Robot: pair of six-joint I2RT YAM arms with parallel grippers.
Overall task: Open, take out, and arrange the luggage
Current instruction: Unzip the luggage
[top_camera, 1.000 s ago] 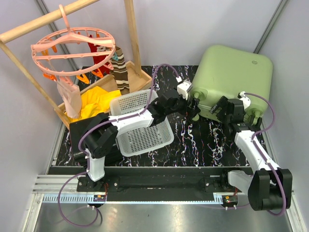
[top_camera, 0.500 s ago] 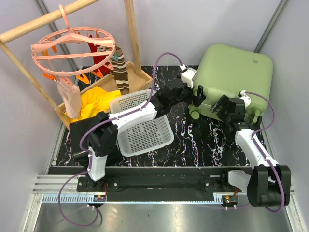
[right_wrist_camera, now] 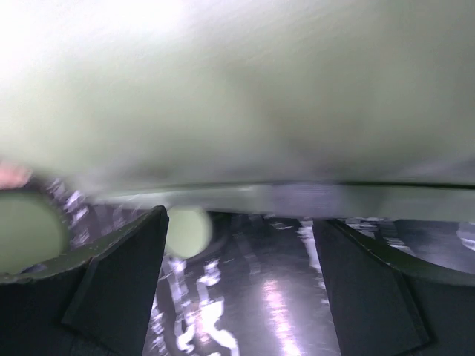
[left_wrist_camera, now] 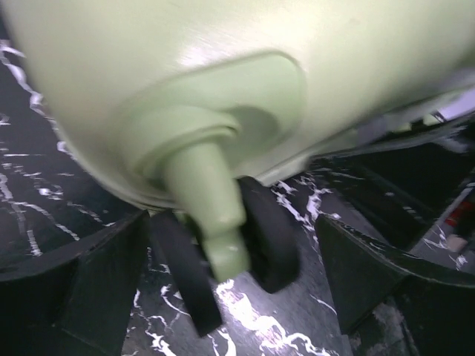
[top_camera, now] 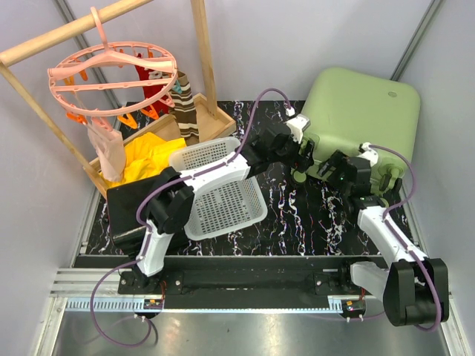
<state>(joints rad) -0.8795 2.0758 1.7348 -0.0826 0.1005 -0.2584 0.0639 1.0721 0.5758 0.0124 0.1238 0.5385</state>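
The light-green luggage [top_camera: 364,111] lies closed at the back right of the black marbled table. My left gripper [top_camera: 303,153] is at its near left corner. In the left wrist view the gripper [left_wrist_camera: 237,297] is open, and a dark wheel on its green stem [left_wrist_camera: 223,230] sits between the fingers [left_wrist_camera: 104,282], under the shell [left_wrist_camera: 223,67]. My right gripper [top_camera: 332,167] is at the luggage's near edge. In the right wrist view it [right_wrist_camera: 237,297] is open and empty, with the blurred green shell [right_wrist_camera: 237,89] just above and a wheel hub [right_wrist_camera: 187,231] by the left finger.
A white perforated basket [top_camera: 219,189] lies under my left arm. A wooden rack [top_camera: 204,52] with a pink peg hanger [top_camera: 111,74] stands back left, over a yellow cloth [top_camera: 148,156]. A black boxy case [top_camera: 119,219] sits at the near left.
My left arm has stretched farther right and back, so its gripper now straddles the luggage's corner wheel. My right gripper has shifted a little left along the luggage's near edge.
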